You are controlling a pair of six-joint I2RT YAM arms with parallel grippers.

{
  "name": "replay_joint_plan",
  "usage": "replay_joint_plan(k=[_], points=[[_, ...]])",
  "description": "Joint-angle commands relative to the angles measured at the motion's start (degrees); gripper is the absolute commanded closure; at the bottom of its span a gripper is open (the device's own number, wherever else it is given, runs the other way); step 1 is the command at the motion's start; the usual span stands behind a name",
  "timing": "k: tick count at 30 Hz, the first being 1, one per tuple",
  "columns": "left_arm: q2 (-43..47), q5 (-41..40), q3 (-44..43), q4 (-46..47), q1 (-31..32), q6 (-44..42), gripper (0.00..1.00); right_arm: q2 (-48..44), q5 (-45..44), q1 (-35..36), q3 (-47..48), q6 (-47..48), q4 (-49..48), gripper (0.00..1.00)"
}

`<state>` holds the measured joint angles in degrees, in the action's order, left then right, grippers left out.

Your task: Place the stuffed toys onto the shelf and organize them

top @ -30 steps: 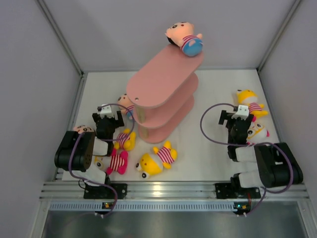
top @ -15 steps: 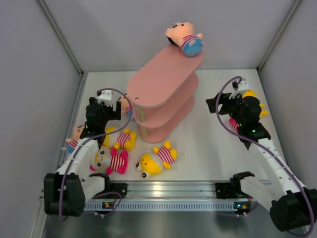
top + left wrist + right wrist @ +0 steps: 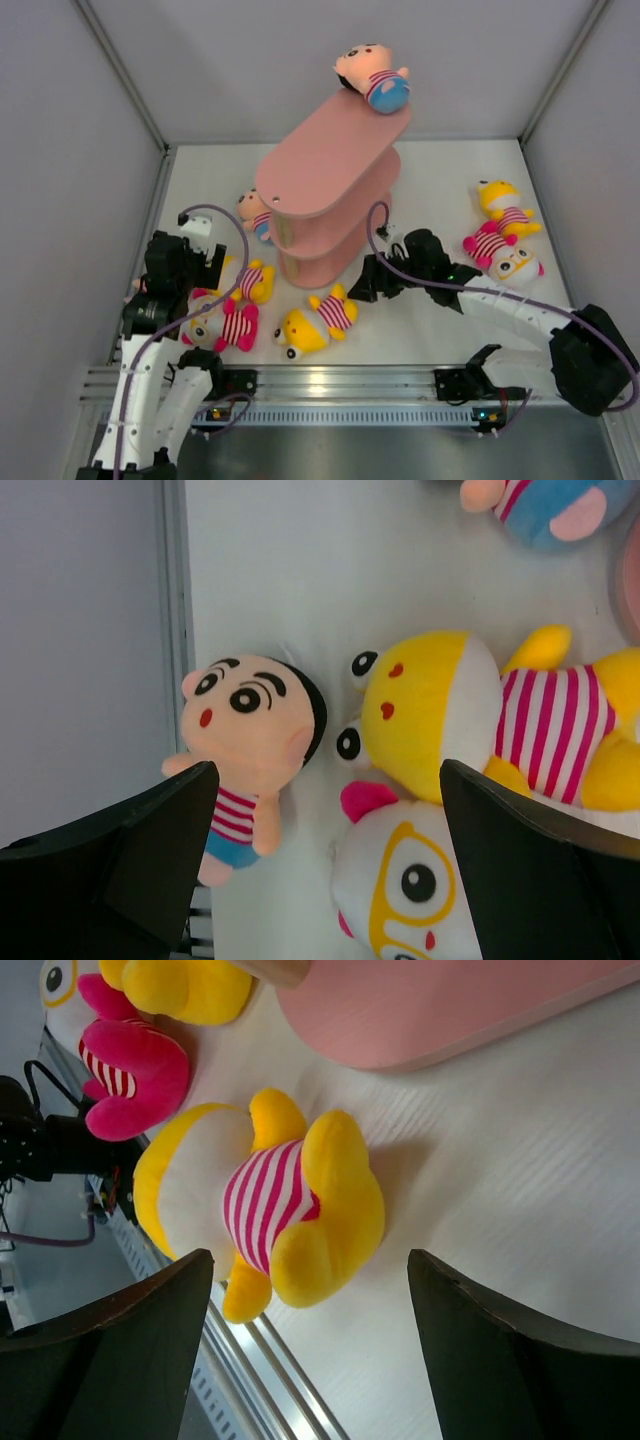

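Right pincer [image 3: 310,1260] gapes empty before a yellow toy [image 3: 262,1210], left pincer [image 3: 328,772] likewise above a peach-headed doll [image 3: 250,720].

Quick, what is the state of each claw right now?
Left claw: open, empty, over the peach-headed plush doll.
Right claw: open, empty, pointed at the yellow plush animal in a striped shirt.

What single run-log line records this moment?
left tool open above peach-headed doll | right tool open facing yellow toy | shelf carries blue-bottomed doll on top
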<state>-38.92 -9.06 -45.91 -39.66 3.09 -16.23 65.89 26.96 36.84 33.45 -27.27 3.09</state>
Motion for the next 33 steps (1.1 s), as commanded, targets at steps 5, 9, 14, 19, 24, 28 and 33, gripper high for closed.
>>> replay_joint_plan(k=[5, 9, 14, 19, 24, 28, 33], points=[[6.40, -3.15, 3.81, -5.96, -0.28, 0.32, 0.01, 12.58, 3.45, 7.01, 1.18, -7.44, -15.56, 0.21], [5.70, -2.72, 3.55, -6.04, -0.28, 0.23, 0.01, 16.98, 0.73, 8.95, 0.65, -9.29, -16.19, 0.28], [5.17, -2.98, 3.55, -6.04, -0.28, 0.32, 0.01, 17.09, -0.50, 11.33, -2.24, -14.91, -21.02, 0.77], [6.13, -3.33, 3.64, -6.04, -0.28, 0.41, 0.01, 4.45, -7.00, 11.15, -3.31, -16.76, -13.92, 1.00], [6.22, -3.33, 3.64, -6.04, -0.28, 0.41, 0.01, -13.39, -12.45, 9.22, -1.47, -20.36, -0.66, 1.00], [6.40, -3.33, 3.63, -6.04, -0.28, 0.50, 0.01, -23.42, -16.67, 6.32, 3.88, -20.99, 9.11, 1.00], [6.57, -3.33, 3.55, -6.04, -0.28, 0.50, 0.01, -25.20, -21.51, -0.16, 11.27, -20.11, 18.60, 1.00]])
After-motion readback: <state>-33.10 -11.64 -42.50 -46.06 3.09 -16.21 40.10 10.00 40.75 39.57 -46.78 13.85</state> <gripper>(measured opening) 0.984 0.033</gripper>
